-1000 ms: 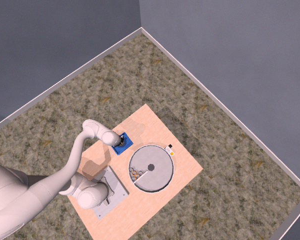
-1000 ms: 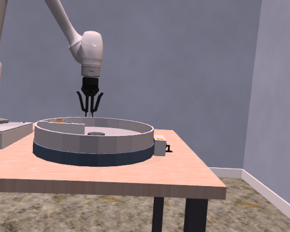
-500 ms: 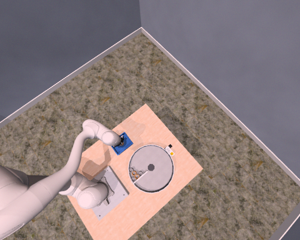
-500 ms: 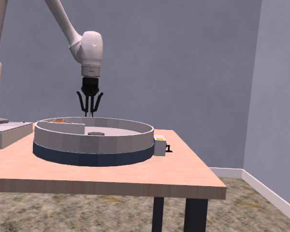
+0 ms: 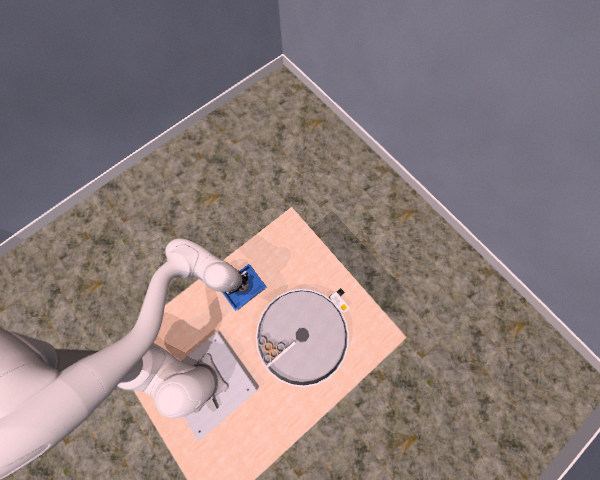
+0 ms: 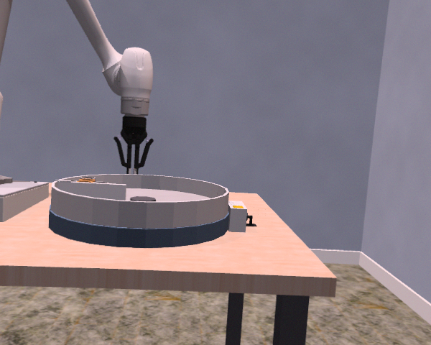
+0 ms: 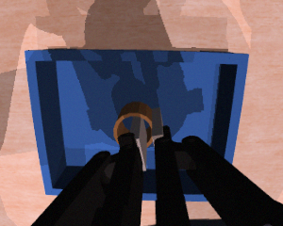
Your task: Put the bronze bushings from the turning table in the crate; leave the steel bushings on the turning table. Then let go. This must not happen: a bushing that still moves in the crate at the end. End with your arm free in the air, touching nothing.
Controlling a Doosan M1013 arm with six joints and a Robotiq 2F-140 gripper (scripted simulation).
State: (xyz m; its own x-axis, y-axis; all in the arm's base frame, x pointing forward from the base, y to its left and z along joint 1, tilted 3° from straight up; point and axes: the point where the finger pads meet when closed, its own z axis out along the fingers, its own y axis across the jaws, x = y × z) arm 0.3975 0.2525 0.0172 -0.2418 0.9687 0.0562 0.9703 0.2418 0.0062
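My gripper (image 5: 244, 279) (image 6: 133, 171) (image 7: 149, 121) is shut on a bronze bushing (image 7: 136, 107), one finger pad inside the ring and the other outside its wall. The bushing is over the floor of the blue crate (image 5: 253, 293) (image 7: 36, 104), within its walls; whether it touches the floor I cannot tell. On the turning table (image 5: 316, 364) (image 6: 133, 217), bronze bushings sit in a cluster with steel bushings against the rim. In the exterior view the rim hides most of them.
A white straight bar (image 5: 281, 354) (image 6: 97, 188) stands on the turning table beside the cluster. A dark hub (image 5: 302, 334) (image 6: 143, 198) is at its centre. A small white box (image 5: 337, 299) (image 6: 238, 218) is at its outer side. The arm's grey base plate (image 5: 233, 390) lies near the turning table.
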